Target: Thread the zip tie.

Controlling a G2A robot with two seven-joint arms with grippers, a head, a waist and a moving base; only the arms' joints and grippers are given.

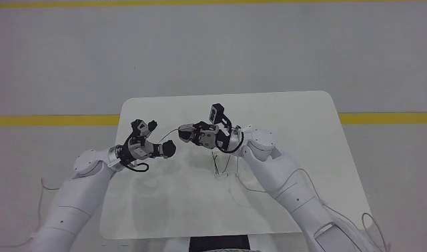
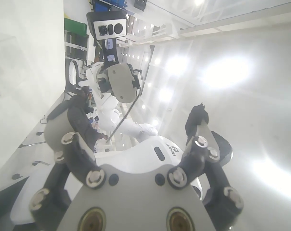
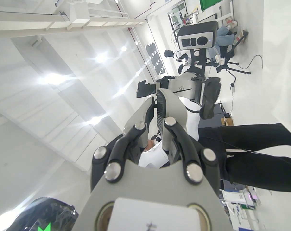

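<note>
Where right tool (image 1: 181, 131) pinches, zip tie (image 2: 122, 119) juts.

You've got a white table (image 1: 293, 205) w/ rounded corners, standing on a grey floor (image 1: 213, 45). A yellow floor line (image 1: 53, 120) meets the table on both sides, nearer its far edge. Lying on the tabletop, approx centre & a bit twd the right arm's side, is a small cluster of thin dark strips (image 1: 215, 162). They lie close together, running roughly near-to-far. A tiny pale bit (image 1: 220, 177) sits at their near end. Too fine for you to tell what they are.
</note>
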